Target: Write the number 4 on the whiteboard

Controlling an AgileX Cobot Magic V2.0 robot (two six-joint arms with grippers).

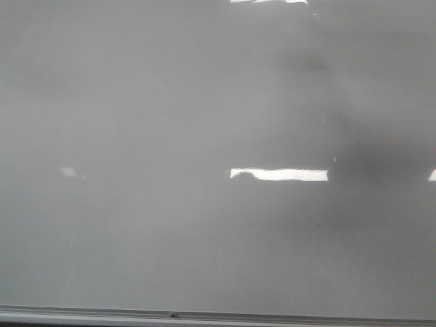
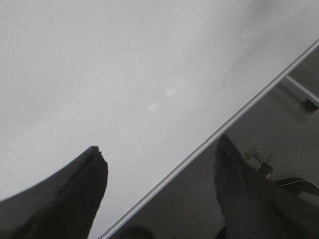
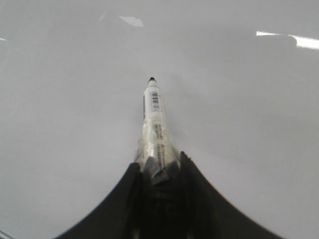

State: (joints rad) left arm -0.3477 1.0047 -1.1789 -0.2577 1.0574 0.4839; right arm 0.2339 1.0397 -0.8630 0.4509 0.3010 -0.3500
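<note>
The whiteboard (image 1: pixel 136 136) fills the front view, glossy pale grey, with its silver frame edge (image 1: pixel 204 317) along the bottom. No number 4 shows on it in any view. My right gripper (image 3: pixel 158 160) is shut on a white marker (image 3: pixel 153 124) with a black tip (image 3: pixel 151 79) that points at the whiteboard (image 3: pixel 239 124), close to its surface; I cannot tell whether it touches. My left gripper (image 2: pixel 159 164) is open and empty, over the whiteboard's frame edge (image 2: pixel 239 107). Neither gripper shows in the front view.
Bright light reflections (image 1: pixel 279 174) lie on the board, and a dark soft shadow (image 1: pixel 375 163) lies at the right. Beyond the frame edge in the left wrist view is a dark floor with a stand leg (image 2: pixel 301 94).
</note>
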